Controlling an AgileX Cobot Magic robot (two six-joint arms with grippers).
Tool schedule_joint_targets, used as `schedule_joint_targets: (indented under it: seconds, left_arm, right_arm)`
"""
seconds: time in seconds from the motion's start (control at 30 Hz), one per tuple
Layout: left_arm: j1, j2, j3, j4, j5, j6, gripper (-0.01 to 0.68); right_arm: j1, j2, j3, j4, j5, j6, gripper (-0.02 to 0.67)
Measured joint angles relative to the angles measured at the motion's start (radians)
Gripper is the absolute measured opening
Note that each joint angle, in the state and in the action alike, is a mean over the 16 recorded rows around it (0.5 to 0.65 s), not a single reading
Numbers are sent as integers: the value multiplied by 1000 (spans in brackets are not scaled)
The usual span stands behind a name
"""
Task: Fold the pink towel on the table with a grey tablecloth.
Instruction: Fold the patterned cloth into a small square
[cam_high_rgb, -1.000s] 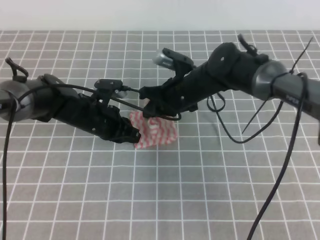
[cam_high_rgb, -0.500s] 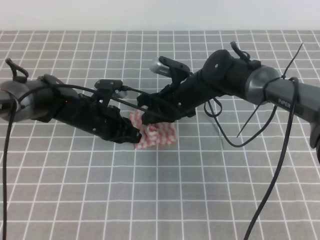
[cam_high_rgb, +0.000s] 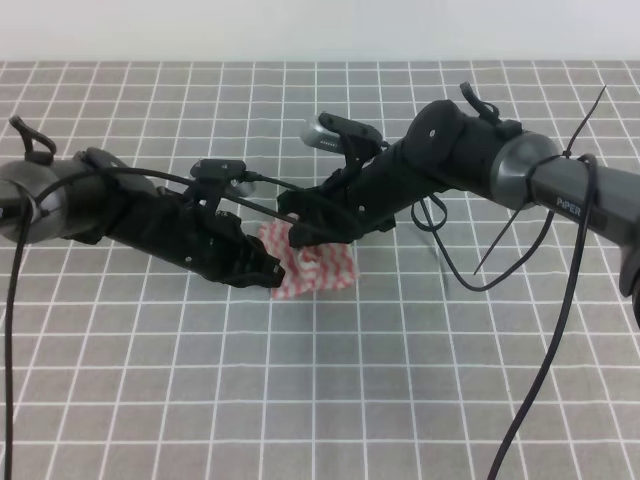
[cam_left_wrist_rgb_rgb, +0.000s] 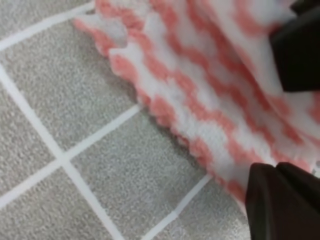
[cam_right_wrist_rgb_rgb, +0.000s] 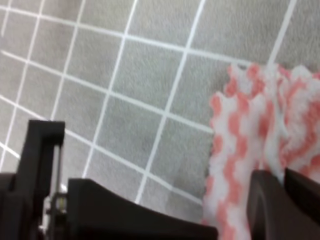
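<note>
I see the towel (cam_high_rgb: 318, 270) bunched on the table (cam_high_rgb: 400, 400), lying between both grippers. My left gripper (cam_high_rgb: 268, 274) has its jaws pinched on the towel's left edge; my right gripper (cam_high_rgb: 292, 222) grips its upper edge, jaws closed on cloth.

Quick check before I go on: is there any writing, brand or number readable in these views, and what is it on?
"PIPER": small white lettering on the grey forearm segment of the right arm, high view; it is tiny and only roughly legible.
No text on the pink towel, only wavy stripes.
No text on the table with a grey tablecloth, only a white grid.
Nothing readable in either wrist view.
</note>
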Motion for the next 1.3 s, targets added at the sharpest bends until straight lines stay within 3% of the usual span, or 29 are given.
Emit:
schedule_joint_targets:
  seconds: [0.3, 0.87, 1.3]
  left_arm:
    - [14, -28, 1, -4, -8, 0, -2]
    - [55, -57, 0, -10, -22, 1, -2]
    - [57, -83, 1, -12, -51, 7, -2]
  right_arm:
    - [0, -2, 0, -4, 7, 0, 11]
    - [-1, 0, 0, 41, 48, -1, 220]
    - [0, 0, 0, 34, 76, -3, 149]
